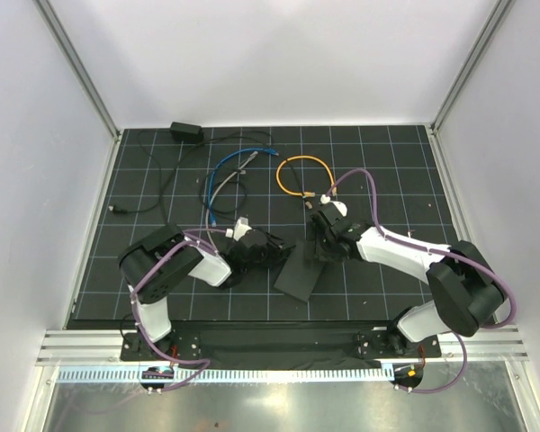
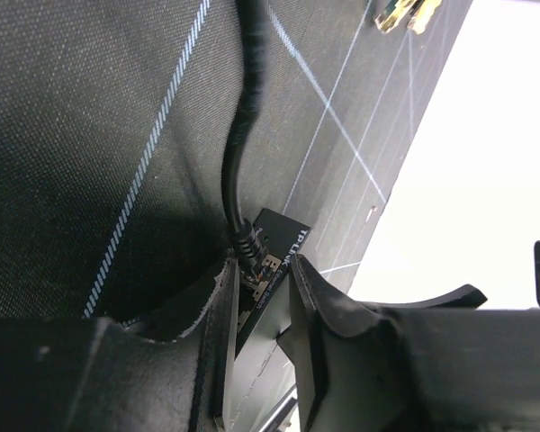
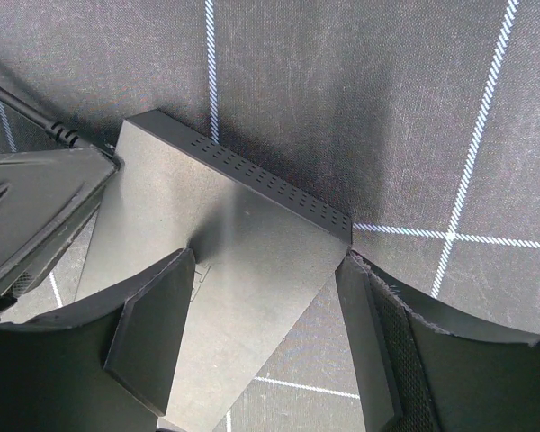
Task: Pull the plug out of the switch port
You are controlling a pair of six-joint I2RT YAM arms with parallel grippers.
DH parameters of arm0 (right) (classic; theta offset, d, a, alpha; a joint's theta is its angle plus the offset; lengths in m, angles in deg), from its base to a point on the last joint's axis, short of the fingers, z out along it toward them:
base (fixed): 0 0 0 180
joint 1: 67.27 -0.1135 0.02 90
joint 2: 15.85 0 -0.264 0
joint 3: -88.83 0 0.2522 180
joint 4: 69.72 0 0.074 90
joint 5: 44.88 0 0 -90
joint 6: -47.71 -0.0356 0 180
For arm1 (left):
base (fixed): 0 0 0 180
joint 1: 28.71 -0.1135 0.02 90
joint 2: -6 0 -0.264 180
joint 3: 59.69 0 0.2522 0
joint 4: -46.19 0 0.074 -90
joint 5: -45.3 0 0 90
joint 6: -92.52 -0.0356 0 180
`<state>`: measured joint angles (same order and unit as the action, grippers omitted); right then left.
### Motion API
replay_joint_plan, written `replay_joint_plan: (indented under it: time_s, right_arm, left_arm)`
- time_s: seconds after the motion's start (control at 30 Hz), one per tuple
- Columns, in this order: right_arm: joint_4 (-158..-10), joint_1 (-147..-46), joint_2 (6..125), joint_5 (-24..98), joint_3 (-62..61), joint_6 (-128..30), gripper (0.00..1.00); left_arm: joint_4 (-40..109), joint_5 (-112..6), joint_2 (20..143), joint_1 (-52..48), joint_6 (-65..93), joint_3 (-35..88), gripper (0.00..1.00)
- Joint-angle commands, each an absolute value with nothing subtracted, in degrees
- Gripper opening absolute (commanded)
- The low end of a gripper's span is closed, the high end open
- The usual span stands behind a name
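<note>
The switch box (image 1: pixel 299 274) lay near the middle of the desk (image 1: pixel 387 162), toward its near edge, with the plug (image 2: pixel 249 245) seated in the switch port (image 2: pixel 263 266). The left fingers (image 2: pixel 207 315) stood half-open either side of the plug, gripping nothing. They needed to close on its body, not the cable (image 2: pixel 243 117), then draw straight out. The right fingers (image 3: pixel 153 324), wide apart astride the box, would have to brace it.

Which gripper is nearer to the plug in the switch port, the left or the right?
Left. The left gripper has the plug between its fingertips. The right gripper straddles the switch farther along, away from the plug.
</note>
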<state>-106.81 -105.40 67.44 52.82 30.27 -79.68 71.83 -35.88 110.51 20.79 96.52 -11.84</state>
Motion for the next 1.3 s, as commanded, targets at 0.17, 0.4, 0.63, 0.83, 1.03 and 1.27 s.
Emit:
replay_joint_plan:
  time_s: [0.17,0.4,0.63,0.83,1.03,1.27]
  right_arm:
    - [-106.33,-105.59,69.58,51.97,29.98,-78.06,0.71]
    - [-106.16,-105.50,69.84,51.71,29.80,-77.80,0.71]
    - [-106.33,-105.59,69.32,51.71,29.72,-77.71,0.71]
    - [-106.77,-105.59,69.32,52.24,29.72,-77.45,0.71]
    - [-106.68,-105.50,69.41,51.89,29.54,-77.45,0.71]
    - [-106.95,-105.59,69.05,51.89,29.36,-77.36,0.71]
  left_arm:
    - [75.76,-34.94,113.84,21.04,96.83,-13.76,0.22]
    - [78.65,-33.37,113.93,21.04,98.67,-16.47,0.28]
    - [80.25,-33.27,115.68,21.04,100.61,-16.75,0.34]
    - [87.43,-32.22,117.79,21.13,103.24,-19.02,0.38]
    - [89.48,-30.46,117.97,21.04,104.12,-20.27,0.42]
    - [82.97,-31.60,118.23,21.22,105.62,-18.33,0.29]
